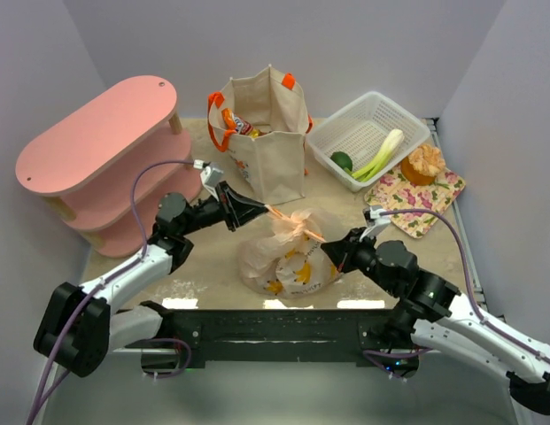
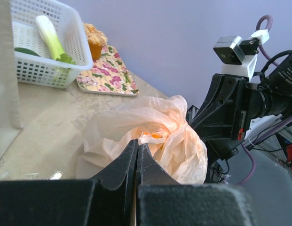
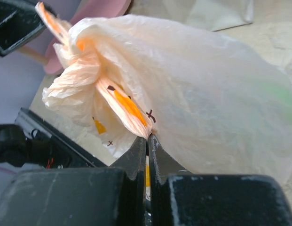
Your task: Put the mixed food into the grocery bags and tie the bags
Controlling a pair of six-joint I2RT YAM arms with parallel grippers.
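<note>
What the peach plastic bag (image 1: 288,261) holds is veiled by its film. Its twisted handles (image 3: 129,109) are clamped tight by the left gripper (image 1: 267,211) and the right gripper (image 1: 328,251), and the bag is bunched between them.

My top external view looks down from above and behind the arm bases (image 1: 283,332), covering the table (image 1: 220,266), with the plastic bag (image 1: 288,257) near centre. My left wrist view sits low and close at the bag's left, facing across it toward the right arm (image 2: 230,113) and white basket (image 2: 75,42). My right wrist view, the closest, faces from the bag's right toward the pink shelf (image 3: 110,5). All three share the bag's gathered top.
</note>
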